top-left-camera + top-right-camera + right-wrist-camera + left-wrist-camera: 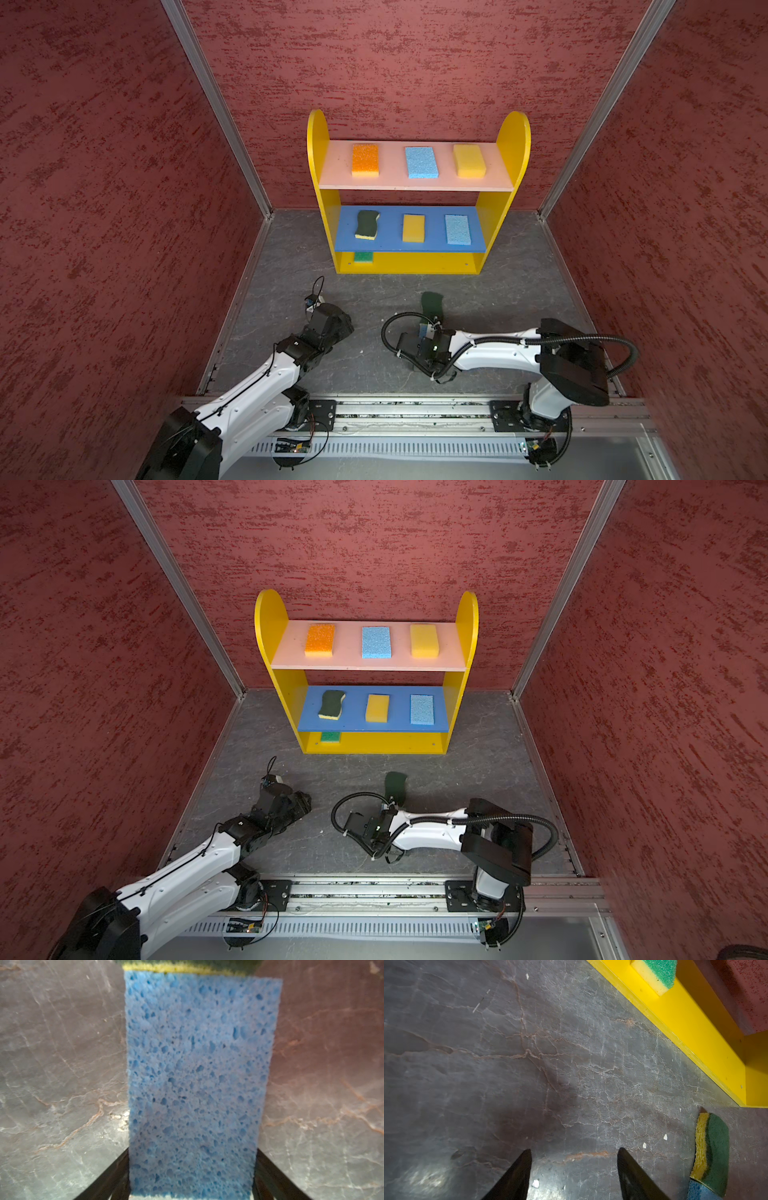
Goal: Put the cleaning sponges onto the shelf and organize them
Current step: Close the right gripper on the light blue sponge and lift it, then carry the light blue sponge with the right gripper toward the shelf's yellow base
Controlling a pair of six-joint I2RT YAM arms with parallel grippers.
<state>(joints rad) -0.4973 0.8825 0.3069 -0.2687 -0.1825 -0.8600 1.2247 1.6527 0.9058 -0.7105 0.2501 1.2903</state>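
On the tabletop [519, 299] at 6 o'clock of the shelf [415, 266], blue sponge [193, 1084] lying flat, wavy scourer [432, 305] touching its 12 o'clock end, right gripper [193, 1152] straddling it, can't tell if pinching, left gripper [574, 1153] hanging spread at 9 o'clock

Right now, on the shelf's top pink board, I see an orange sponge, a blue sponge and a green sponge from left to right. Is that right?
Not quite. The last one on the pink board is a yellow sponge, not green. Both top views show the orange sponge, then the blue sponge, then the yellow one, left to right.
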